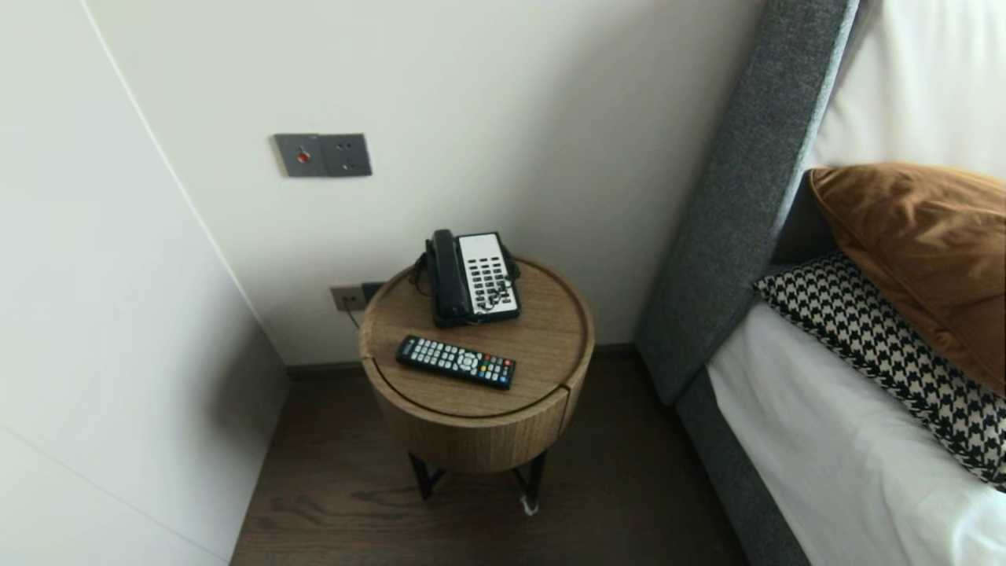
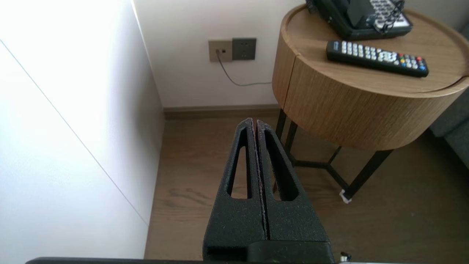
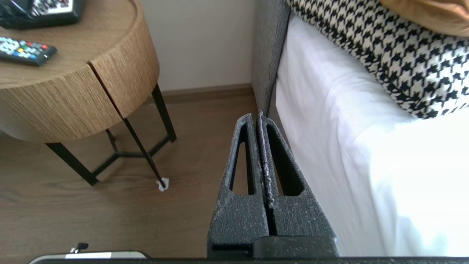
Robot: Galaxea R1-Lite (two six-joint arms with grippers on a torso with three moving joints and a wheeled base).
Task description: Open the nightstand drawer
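Met the left gripper [image 2: 254, 121] only in its wrist view, clamped shut and empty over the wood floor [image 2: 190, 183] between white wall [image 2: 73, 110] and round table [image 2: 348, 102], and the right gripper [image 3: 256, 116] only in its own, likewise shut and empty, over the floor between table and bed [image 3: 348, 146]. Saw the remote [image 1: 456, 362] flat near the table's front edge, just clear of the telephone [image 1: 474, 277] behind it, with houndstooth cushion [image 1: 888, 354] and brown pillow [image 1: 919, 251] further right. Saw bare floor on both sides of the table legs, and a white scrap [image 3: 162, 184], perhaps tape, at one foot.
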